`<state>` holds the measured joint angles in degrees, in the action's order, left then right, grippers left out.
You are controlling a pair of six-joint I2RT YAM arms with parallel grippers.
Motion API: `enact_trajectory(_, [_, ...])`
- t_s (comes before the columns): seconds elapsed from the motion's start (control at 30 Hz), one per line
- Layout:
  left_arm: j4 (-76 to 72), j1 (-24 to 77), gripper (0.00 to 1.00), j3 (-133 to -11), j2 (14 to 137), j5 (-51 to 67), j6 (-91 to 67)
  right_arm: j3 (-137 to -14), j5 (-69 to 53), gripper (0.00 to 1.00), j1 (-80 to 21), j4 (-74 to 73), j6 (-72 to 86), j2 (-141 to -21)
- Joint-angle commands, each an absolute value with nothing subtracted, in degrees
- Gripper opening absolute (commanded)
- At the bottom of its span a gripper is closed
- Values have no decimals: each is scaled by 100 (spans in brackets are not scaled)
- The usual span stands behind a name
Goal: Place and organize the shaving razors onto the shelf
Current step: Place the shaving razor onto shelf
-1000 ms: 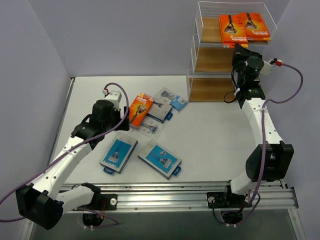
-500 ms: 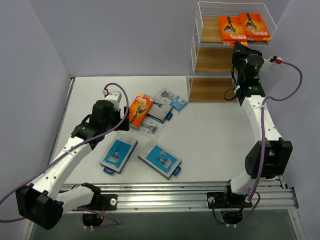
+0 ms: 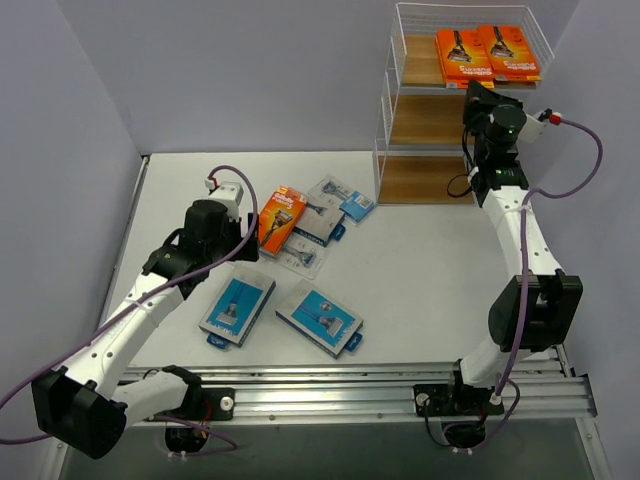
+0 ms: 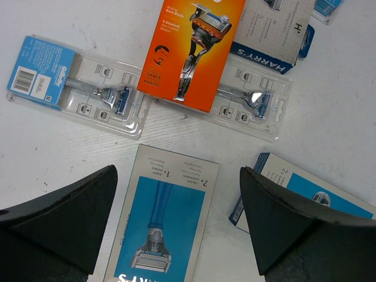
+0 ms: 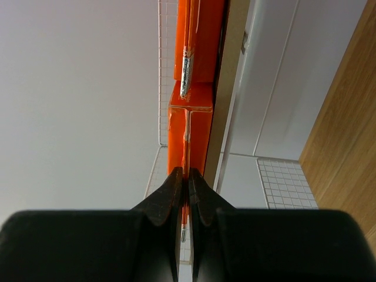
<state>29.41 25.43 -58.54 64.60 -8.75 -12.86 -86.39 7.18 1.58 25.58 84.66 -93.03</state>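
Observation:
Two orange razor packs (image 3: 458, 55) (image 3: 508, 50) lie side by side on the top tier of the white wire shelf (image 3: 428, 120). My right gripper (image 3: 473, 94) is shut, with its tips (image 5: 188, 175) right at the near end of the left orange pack (image 5: 189, 135). On the table lie an orange pack (image 3: 281, 218), a grey box (image 3: 320, 215), three clear blister packs (image 3: 355, 205) (image 3: 303, 258) and two blue-grey boxes (image 3: 237, 308) (image 3: 320, 318). My left gripper (image 4: 177, 176) hangs open above one blue-grey box (image 4: 161, 223) and holds nothing.
The shelf's middle (image 3: 425, 118) and bottom (image 3: 420, 178) wooden tiers hold no packs. White wire mesh (image 5: 288, 182) rings the top tier. Grey walls close in at left and back. The aluminium base rail (image 3: 350, 390) runs along the near edge.
My right gripper has moved slightly forward at the shelf's top tier, and the left orange pack has slid further back onto the tier. The left arm has stayed still.

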Motion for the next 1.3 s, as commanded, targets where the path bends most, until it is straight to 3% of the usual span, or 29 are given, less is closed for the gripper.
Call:
enact_trajectory(0.0, [2812, 2558, 94, -5968, 6478, -923, -1274, -8938, 844, 0, 255, 2663, 8464, -9404])
enact_trajectory(1.27, [2821, 2558, 94, -5994, 6504, -888, -1266, -9457, 659, 0, 290, 2593, 8385, -9870])
